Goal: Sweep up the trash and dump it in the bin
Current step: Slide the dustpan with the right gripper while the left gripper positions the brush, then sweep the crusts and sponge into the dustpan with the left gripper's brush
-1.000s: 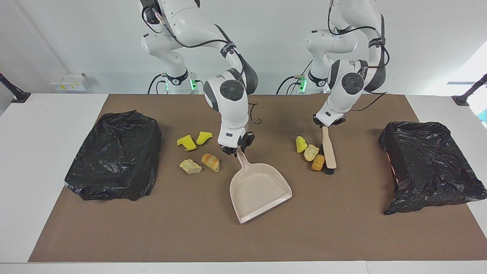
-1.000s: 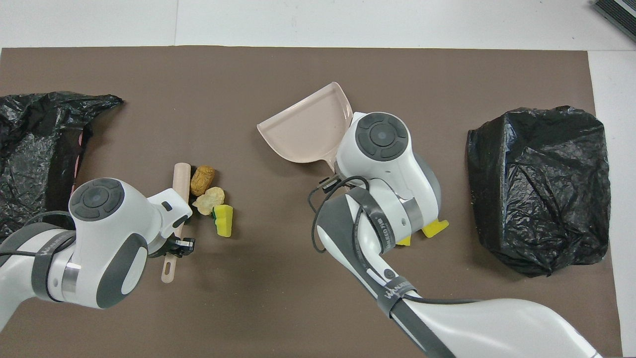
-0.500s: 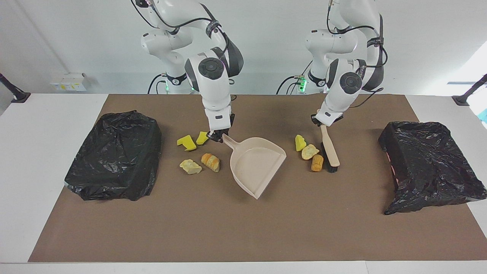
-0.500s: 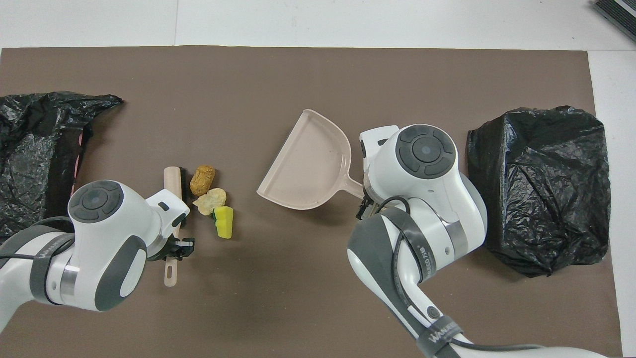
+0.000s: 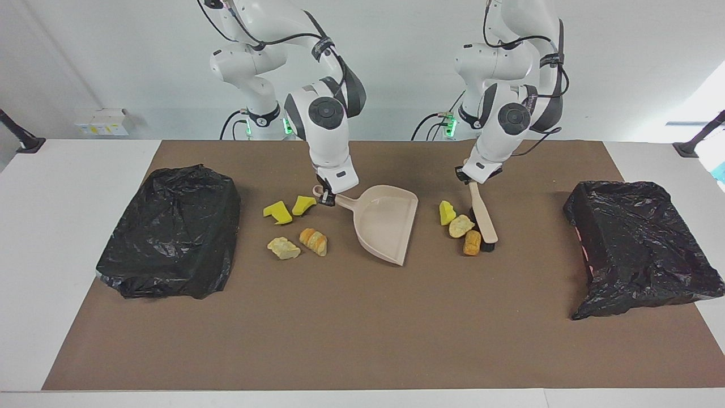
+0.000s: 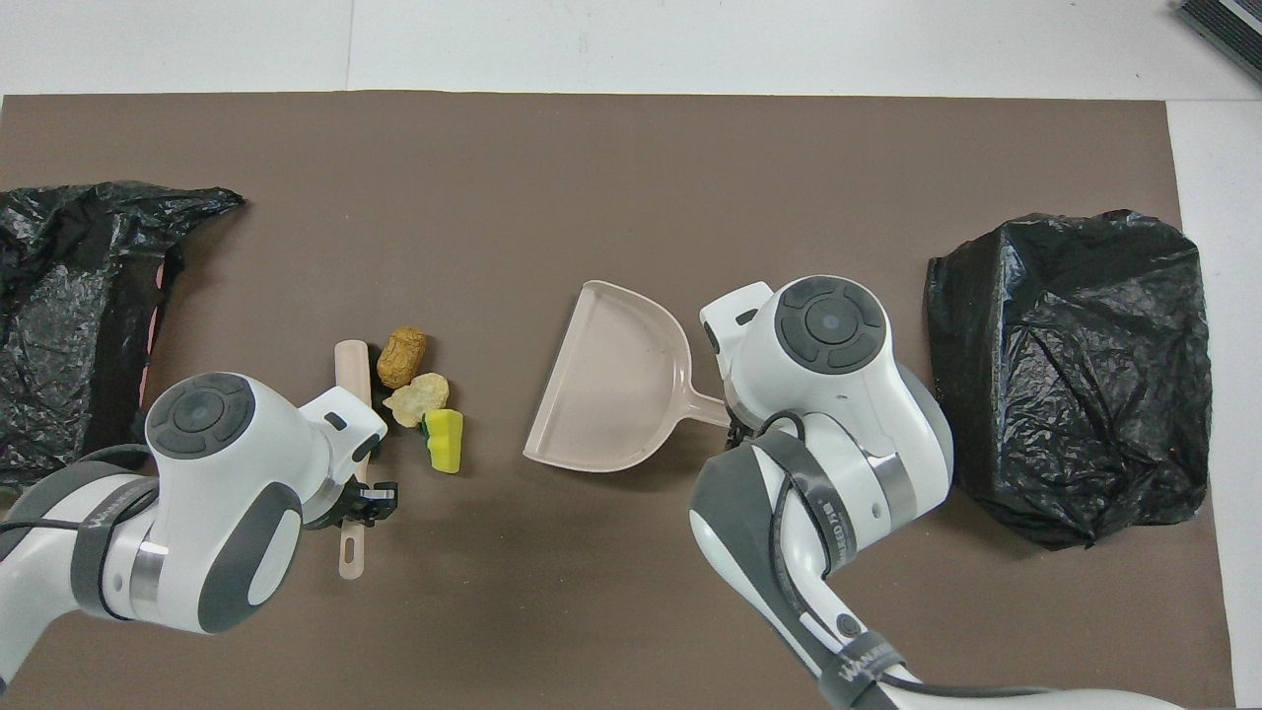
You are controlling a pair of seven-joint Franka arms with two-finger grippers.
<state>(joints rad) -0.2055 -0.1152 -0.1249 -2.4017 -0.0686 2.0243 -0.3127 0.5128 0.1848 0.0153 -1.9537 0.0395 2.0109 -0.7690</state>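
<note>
right claw (image 5: pixel 327 198): clamped on the handle of the beige dustpan (image 5: pixel 387 223), at about the middle of the desk (image 5: pixel 351 328).
dustpan: its open mouth faced the left arm's end of the desk; in the facing view its handle pointed to about 10 o'clock from the pan.
left claw (image 5: pixel 470 177): clamped on the wooden handle of the brush (image 5: pixel 482 213), over the brown mat (image 5: pixel 362 340).
brush: slanted, its dark bristle end low at the mat, just beside the three-piece trash group.
trash group by the brush: a yellow sponge wedge (image 5: pixel 447 212), a pale bread-like lump (image 5: pixel 461 226) and an orange lump (image 5: pixel 472 242), in a close row; in the facing view they lay at about 3 o'clock from the dustpan mouth, between dustpan and brush.
trash group by the right claw: two yellow wedges (image 5: pixel 278 212) (image 5: pixel 303 204), a pale lump (image 5: pixel 283 248) and an orange bread-like lump (image 5: pixel 314 241), at about 9 o'clock from the dustpan in the facing view, toward the right arm's end.
black bag, right arm's end (image 5: pixel 173 229): lay on the mat, well apart from the trash.
black bag, left arm's end (image 5: pixel 640 246): lay at the mat's edge, well apart from the brush.
</note>
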